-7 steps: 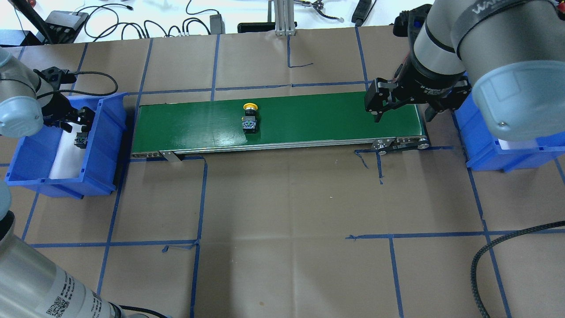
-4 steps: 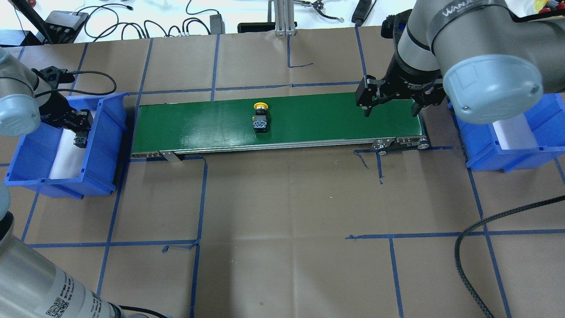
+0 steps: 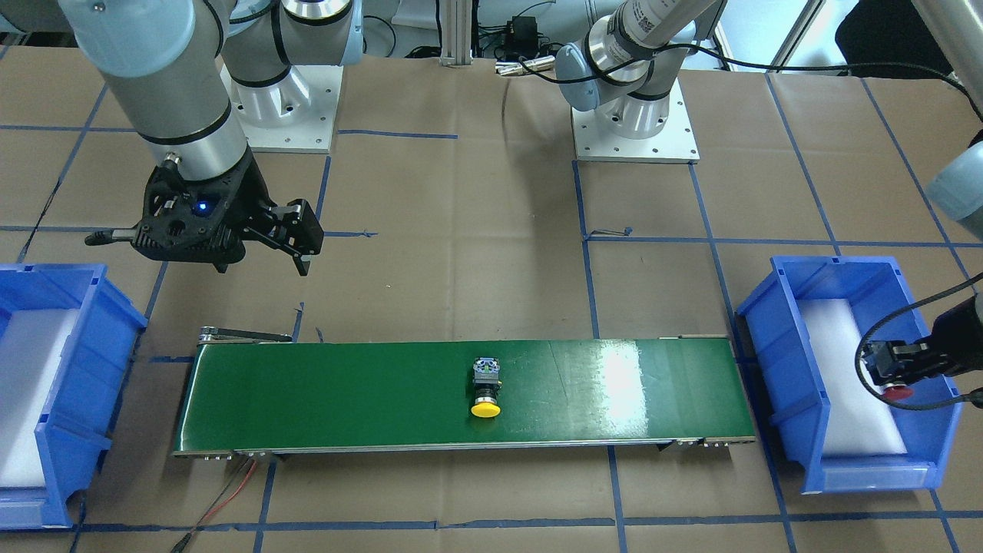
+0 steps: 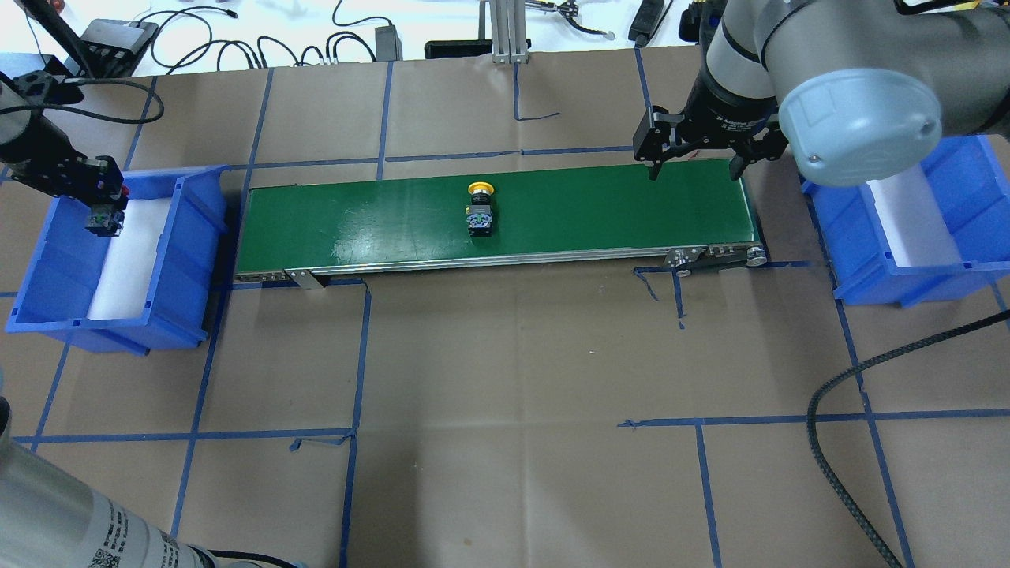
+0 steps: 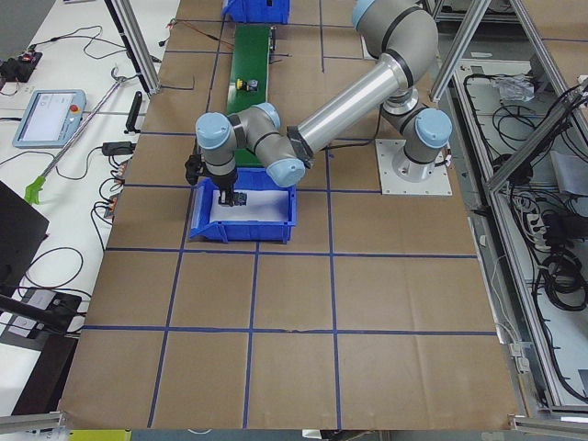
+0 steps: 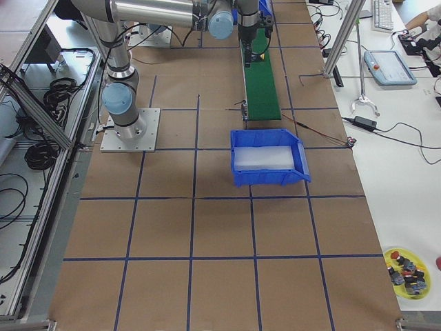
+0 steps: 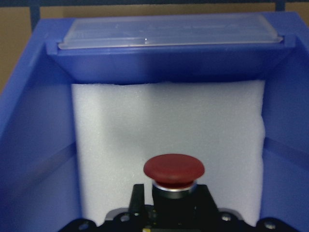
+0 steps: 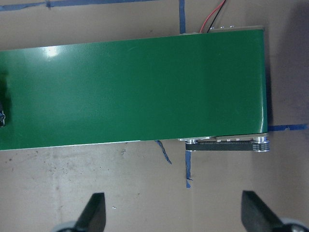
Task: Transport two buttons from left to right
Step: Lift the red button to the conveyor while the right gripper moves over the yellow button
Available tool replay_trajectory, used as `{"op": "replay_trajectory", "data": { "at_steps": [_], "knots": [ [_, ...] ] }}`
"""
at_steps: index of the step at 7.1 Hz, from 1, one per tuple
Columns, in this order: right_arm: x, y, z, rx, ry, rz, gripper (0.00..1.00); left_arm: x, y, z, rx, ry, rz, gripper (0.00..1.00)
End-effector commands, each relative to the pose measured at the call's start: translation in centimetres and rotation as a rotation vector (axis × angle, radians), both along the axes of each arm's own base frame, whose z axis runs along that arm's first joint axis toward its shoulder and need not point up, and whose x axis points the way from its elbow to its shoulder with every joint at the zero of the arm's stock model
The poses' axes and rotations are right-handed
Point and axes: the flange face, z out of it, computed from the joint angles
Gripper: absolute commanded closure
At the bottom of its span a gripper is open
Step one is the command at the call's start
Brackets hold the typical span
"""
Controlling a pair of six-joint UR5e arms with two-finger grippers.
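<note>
The red button hangs above the white foam of the left blue bin, with my left gripper shut on its black body. In the front-facing view the same red button shows at the far right, in the left gripper. On its side near the middle of the green conveyor belt lies the yellow button, cap towards the far edge. My right gripper stands open over the belt's right end, well apart from the yellow button; nothing is between its fingers.
The right blue bin with white foam stands beyond the belt's right end. Cables and boxes lie along the table's far edge. A black cable loops over the near right of the brown paper. Blue tape lines mark the table.
The yellow button has travelled right along the belt. My left gripper has lifted with the red button, away from the belt. The right gripper has shifted left and towards the far edge.
</note>
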Motion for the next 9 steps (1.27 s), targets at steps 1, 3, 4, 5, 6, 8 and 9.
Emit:
{"op": "replay_trajectory", "data": {
  "at_steps": [1,3,4,5,6,8,9],
  "knots": [
    [0.0,-2.1,-2.0,-0.01,-0.002,-0.005,0.0,0.2,-0.3,6.0,0.031,0.019,0.0,0.9],
    [0.2,-3.3,-3.6,-0.022,-0.007,-0.009,0.0,-0.5,-0.5,5.7,0.04,0.02,0.005,0.9],
    [0.1,-4.3,-4.9,-0.024,-0.008,-0.014,0.0,-1.8,-0.9,5.6,0.042,0.02,0.015,0.9],
    [0.3,-5.2,-5.8,-0.053,-0.01,-0.012,0.0,-4.7,-1.1,6.2,0.04,0.015,0.011,0.9],
    [0.4,-6.1,-7.5,-0.043,-0.029,-0.013,0.0,-8.1,-1.0,6.4,0.046,0.014,0.046,0.9],
    [0.7,-7.3,-10.0,-0.05,-0.082,-0.016,0.0,-16.7,-1.1,6.4,0.059,0.01,0.113,0.9],
    [0.8,-7.7,-10.7,-0.045,-0.084,-0.02,0.0,-21.2,-1.4,6.2,0.06,0.006,0.123,0.9]
  ]
}}
